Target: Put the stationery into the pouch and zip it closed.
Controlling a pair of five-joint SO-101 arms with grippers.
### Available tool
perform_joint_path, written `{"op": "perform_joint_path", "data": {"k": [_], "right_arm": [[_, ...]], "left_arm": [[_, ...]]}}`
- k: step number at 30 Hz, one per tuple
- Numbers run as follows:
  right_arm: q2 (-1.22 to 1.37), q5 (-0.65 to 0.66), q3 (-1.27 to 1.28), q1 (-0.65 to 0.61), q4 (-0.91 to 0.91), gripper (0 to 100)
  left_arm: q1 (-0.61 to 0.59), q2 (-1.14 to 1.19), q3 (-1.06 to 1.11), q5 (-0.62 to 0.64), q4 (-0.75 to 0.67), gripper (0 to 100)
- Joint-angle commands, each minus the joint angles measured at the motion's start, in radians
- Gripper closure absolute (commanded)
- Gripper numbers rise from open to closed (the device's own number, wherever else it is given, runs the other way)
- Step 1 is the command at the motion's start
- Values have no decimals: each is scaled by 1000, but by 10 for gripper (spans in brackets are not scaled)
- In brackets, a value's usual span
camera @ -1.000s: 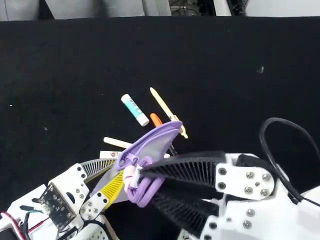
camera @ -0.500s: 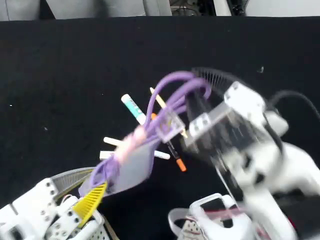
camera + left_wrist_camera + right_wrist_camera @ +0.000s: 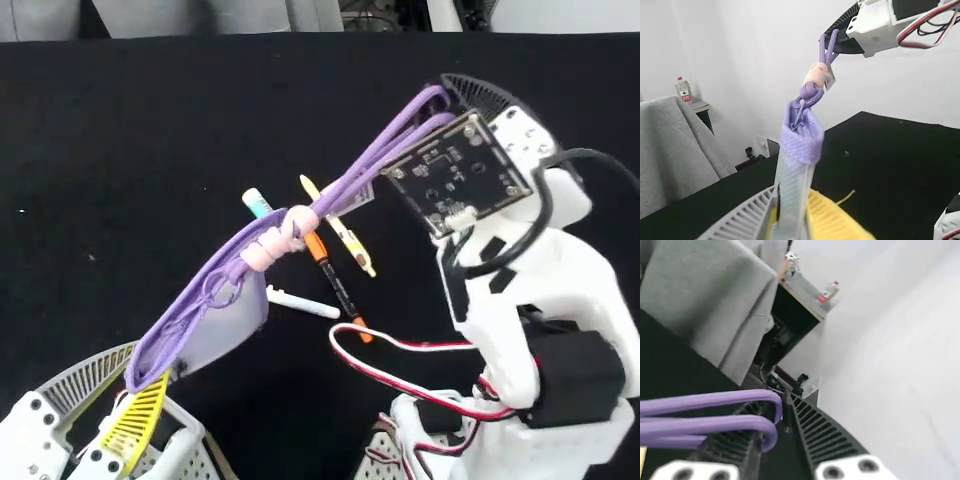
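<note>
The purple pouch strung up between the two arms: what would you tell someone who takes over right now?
Left gripper: raised at the near side, shut on the lower end of the pouch.
Right gripper: raised, shut on the purple strap of the pouch, pulled taut between them.
White tube, yellow pen, orange pen and white pen lie on the table beneath the strap.
Done: pouch held off the table. Left: load all four items and the small white block hidden behind the pouch, zip it closed. I cannot tell whether the zip is open.

The translucent pouch point(image 3: 215, 325), edged in purple, is held tilted above the table point(image 3: 120, 150), its purple cord point(image 3: 370, 165) with a pink wrap point(image 3: 270, 245) drawn taut. Beneath the cord, a yellow pen point(image 3: 345, 235), an orange-black pen point(image 3: 335, 285), a white pen point(image 3: 300, 302) and a white-teal tube point(image 3: 255, 203) are seen lying close together on the table
</note>
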Motion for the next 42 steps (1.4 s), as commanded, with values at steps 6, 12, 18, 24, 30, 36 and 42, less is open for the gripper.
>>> {"op": "perform_joint_path", "data": {"k": [6, 12, 18, 24, 30, 36, 42], "right_arm": [[351, 5, -36, 227, -164, 986], [536, -55, -237, 356, -117, 986], [631, -195, -490, 397, 44, 986], [599, -210, -753, 249, 330, 986], [498, -212, -986, 41, 560, 987], [348, -324, -981, 11, 554, 987], [285, -328, -978, 11, 554, 987]], "left_arm": [[-12, -9, -70, 0, 5, 972], [-5, -9, -70, 0, 21, 972], [-4, -9, -67, 0, 25, 972], [-4, -9, 79, 0, 6, 971], [-5, -8, 539, -8, -184, 970], [-13, -8, 568, 21, -181, 749], [-90, -8, 555, 100, -144, 626]]}}
